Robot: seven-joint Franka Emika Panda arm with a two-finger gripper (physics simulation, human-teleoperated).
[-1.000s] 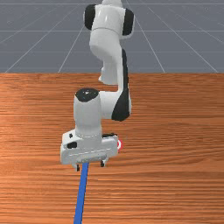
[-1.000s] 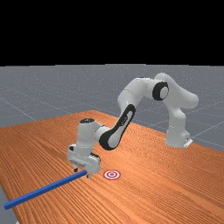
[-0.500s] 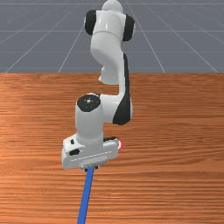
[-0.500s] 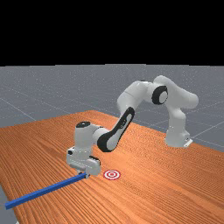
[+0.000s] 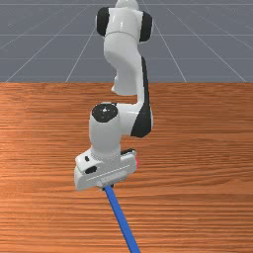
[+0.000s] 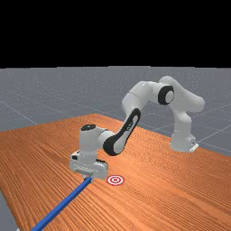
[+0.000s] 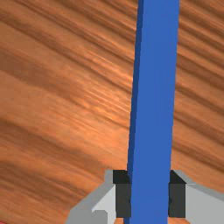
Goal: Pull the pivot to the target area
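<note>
Tool first: your gripper [image 5: 107, 187] is clamped on the blue bar [image 5: 121, 220], black pads [image 7: 177, 201] touching it from two sides in the wrist view. It has hold right by the bar's upper end in the front view; from there the bar slants down and toward the front view's right, out past the bottom edge. Far view: same bar runs from the fingers toward the lower left, also cut by the bottom edge.

Around it: red-and-white ringed target [image 6: 115, 180] flat on the wood, near the gripped end, just on the far view's right side of it. Bar's gripped end is apart from the rings there, wood between. In the front view your white housing [image 5: 106, 170] gets in the way and covers most of the target, leaving a thin red sliver beside its right edge. Housing sits tilted in that view, right side higher. Arm [image 6: 135, 92] comes over from its base [image 6: 182, 137] at the far view's right, elbow up, forearm slanting down above the table.

Surface: orange-brown table [image 5: 197, 197], dark grain running across the front view, a pale sheen beside the bar in the wrist view. Table edge cuts diagonally at the far view's lower left; small pale bit at the bottom there, can't tell what. Room: grey floor [image 6: 36, 90] with pale grid lines, black above the horizon.
</note>
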